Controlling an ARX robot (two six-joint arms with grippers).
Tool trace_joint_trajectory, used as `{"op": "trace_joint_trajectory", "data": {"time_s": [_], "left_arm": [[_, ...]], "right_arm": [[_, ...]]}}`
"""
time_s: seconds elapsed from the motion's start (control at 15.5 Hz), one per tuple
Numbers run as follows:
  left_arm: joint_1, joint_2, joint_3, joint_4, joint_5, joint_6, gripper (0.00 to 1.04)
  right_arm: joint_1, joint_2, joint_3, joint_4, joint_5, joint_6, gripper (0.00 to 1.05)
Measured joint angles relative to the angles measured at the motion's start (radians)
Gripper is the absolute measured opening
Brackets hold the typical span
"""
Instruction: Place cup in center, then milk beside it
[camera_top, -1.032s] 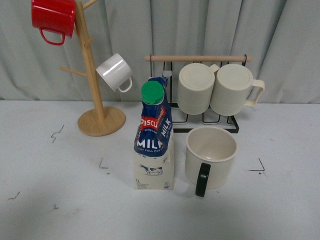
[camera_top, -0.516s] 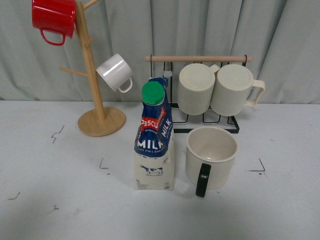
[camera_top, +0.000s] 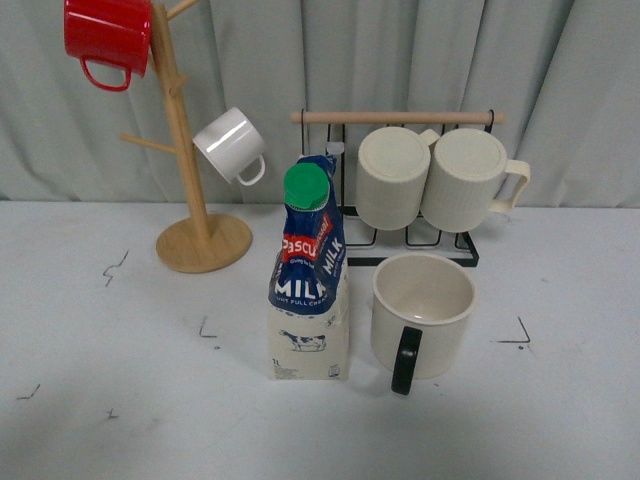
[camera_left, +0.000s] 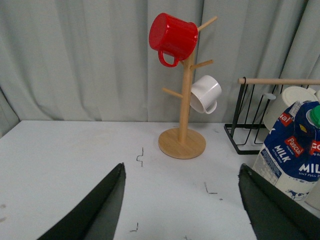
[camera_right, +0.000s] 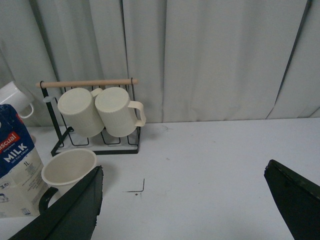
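Note:
The cup (camera_top: 422, 313), a wide cream mug with a black handle turned toward the table's front, stands upright near the middle of the table, and shows again in the right wrist view (camera_right: 69, 167). The milk (camera_top: 309, 275), a blue and cream carton with a green cap, stands upright just left of the cup with a narrow gap between them; part of it also shows at the edge of each wrist view (camera_left: 292, 152) (camera_right: 16, 162). Neither arm appears in the front view. My left gripper (camera_left: 182, 172) is open over bare table. My right gripper (camera_right: 183, 172) is open, with nothing between its fingers.
A wooden mug tree (camera_top: 190, 150) stands at the back left, holding a red mug (camera_top: 106, 38) and a small white mug (camera_top: 230, 145). A black wire rack (camera_top: 410, 225) behind the cup holds two ribbed cream mugs (camera_top: 435, 178). Black corner marks (camera_top: 520, 335) dot the table. A curtain hangs behind.

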Motion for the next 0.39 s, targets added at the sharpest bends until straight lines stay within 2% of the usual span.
{"op": "trace_joint_trajectory", "data": {"time_s": [0.19,0.39], "left_arm": [[0.0,0.0,0.0,0.0,0.0,0.001,1.0],[0.0,0.0,0.0,0.0,0.0,0.0,0.98]], "right_arm": [[0.0,0.0,0.0,0.0,0.0,0.0,0.98],[0.0,0.0,0.0,0.0,0.0,0.0,0.98]]}}
